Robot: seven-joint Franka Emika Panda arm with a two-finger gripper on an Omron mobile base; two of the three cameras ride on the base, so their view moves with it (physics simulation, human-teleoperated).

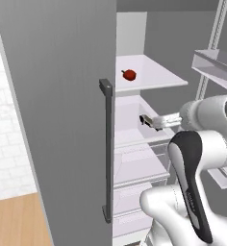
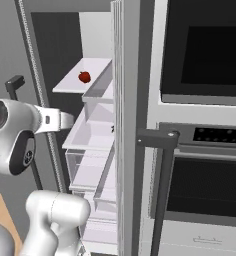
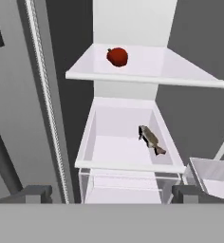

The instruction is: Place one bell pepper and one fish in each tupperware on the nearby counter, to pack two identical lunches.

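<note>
Fridge open, plenty I can't make out from here

My end effector (image 3: 104, 193) is cut by the bottom edge in the hand view, only its two tips (image 3: 34, 193) poking up. The fish (image 3: 151, 138) is too small to read in detail, and in the right base view the fridge door (image 2: 127, 125) hides nearly all of it. The bench (image 1: 17, 222) is clipped at the left base view's corner.

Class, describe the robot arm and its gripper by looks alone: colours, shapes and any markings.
The arm is glossy white, built of rounded, tube-like links with dark grey to black panels at the joints. A round dark cap with a small pale mark closes one joint in the right base view. The gripper ends in two small, blocky dark grey fingertips.
</note>
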